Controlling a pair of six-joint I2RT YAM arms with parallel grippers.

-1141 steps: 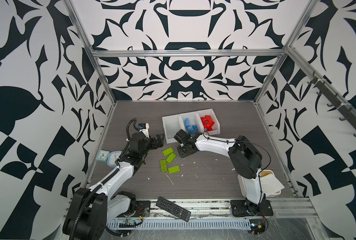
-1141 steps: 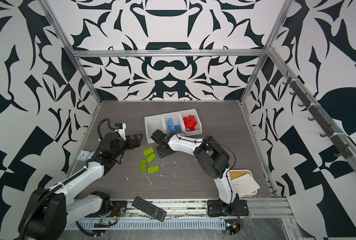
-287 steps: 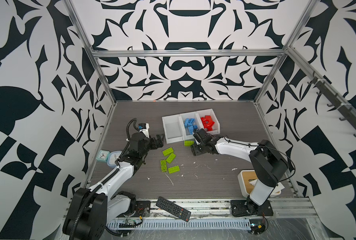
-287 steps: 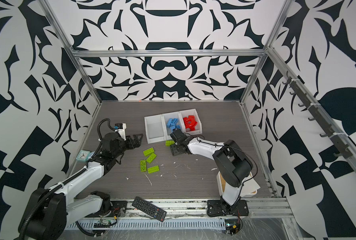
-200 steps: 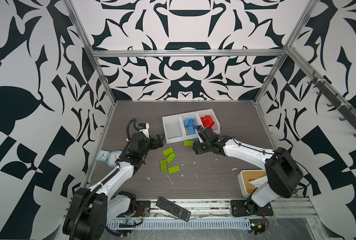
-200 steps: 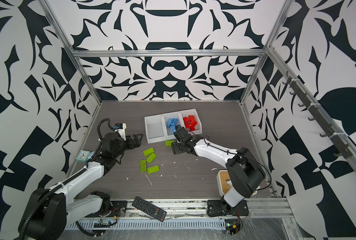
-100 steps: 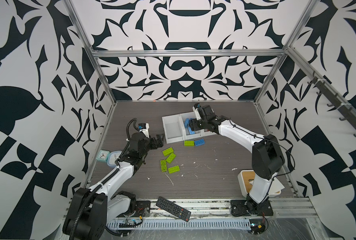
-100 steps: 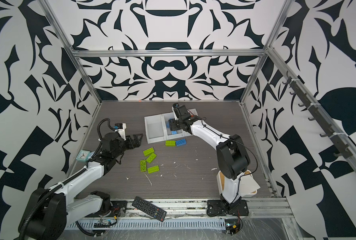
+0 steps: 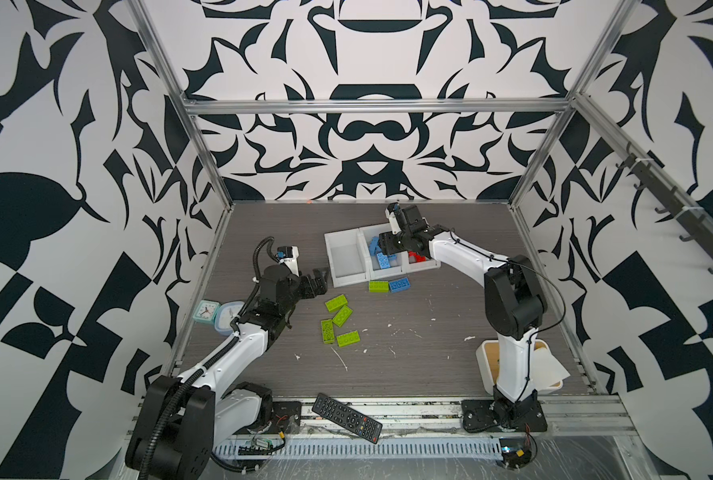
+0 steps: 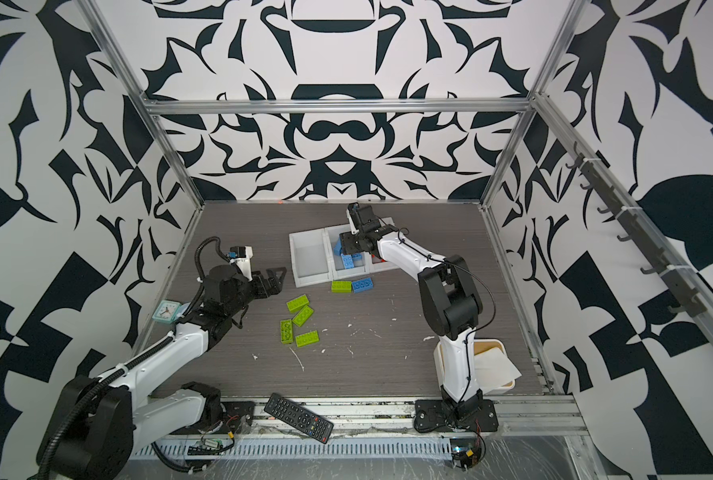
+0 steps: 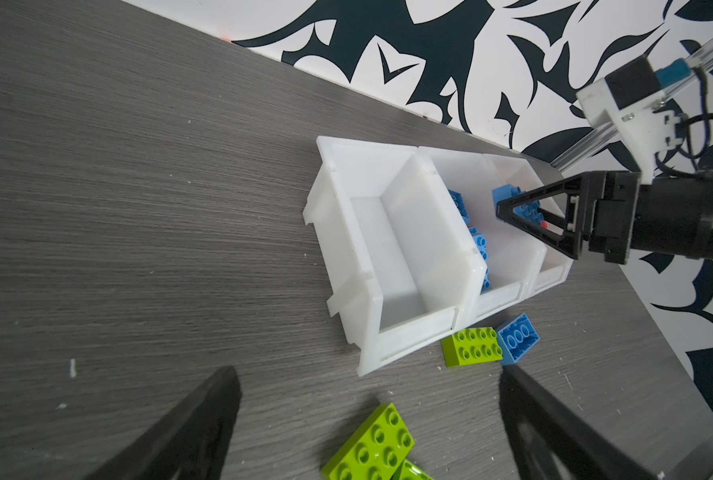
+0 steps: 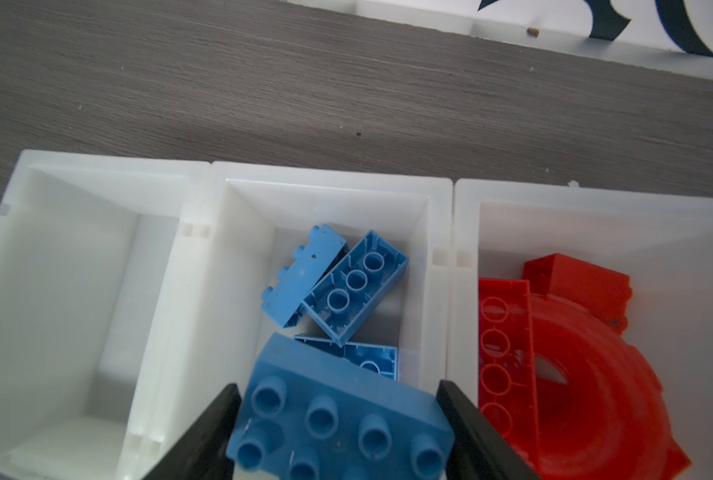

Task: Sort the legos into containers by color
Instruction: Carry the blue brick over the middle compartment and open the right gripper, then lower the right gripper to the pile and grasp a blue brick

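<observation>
Blue lego (image 12: 346,415) | right gripper (image 12: 336,392) is pinching it by its two ends and is holding it over middle container (image 12: 330,174), where other blue legos (image 12: 355,286) are lying, likely for dropping | left gripper (image 11: 369,376) is hovering spread wide near green legos (image 9: 336,302) on table (image 9: 429,353).

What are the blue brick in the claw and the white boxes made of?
The blue brick looks like hard plastic, smooth and slightly shiny, with moulded round studs. The white bins seem to be thin, milky plastic; light glows through their walls, so they are probably a little see-through.
</observation>
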